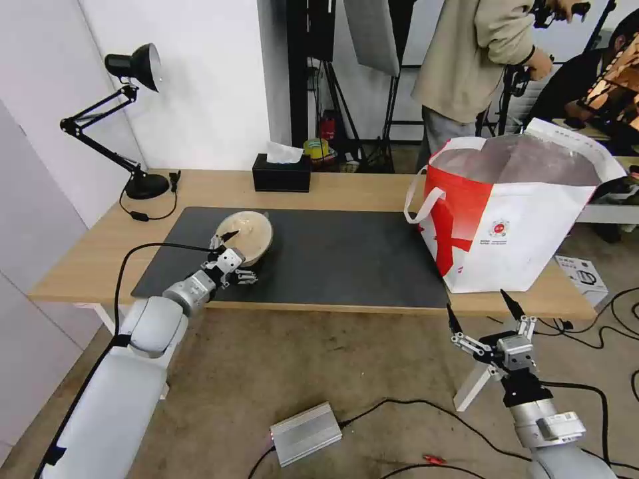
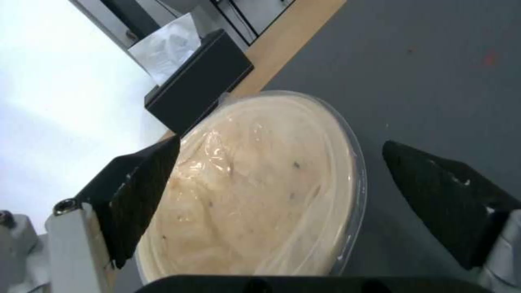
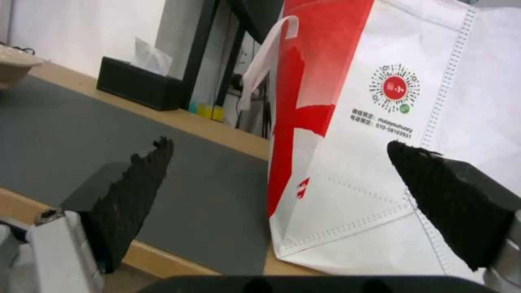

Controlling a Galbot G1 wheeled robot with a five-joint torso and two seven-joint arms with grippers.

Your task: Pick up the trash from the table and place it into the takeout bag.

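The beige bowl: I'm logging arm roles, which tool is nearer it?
Left. The left tool is open around the beige bowl; the right tool waits open in front of the table's edge, by the takeout bag.

One beige lidded bowl (image 1: 249,234) is sitting on the one dark mat (image 1: 333,256) covering the desk (image 1: 373,189); one takeout bag (image 1: 516,213), one black tissue box (image 1: 281,173) and one desk lamp (image 1: 126,120) are standing there, and two grippers are showing

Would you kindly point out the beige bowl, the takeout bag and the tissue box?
beige bowl (image 2: 255,191): left wrist view, middle of its lid.
takeout bag (image 1: 526,246): head view, white front wall.
tissue box (image 1: 281,179): head view, black front face.
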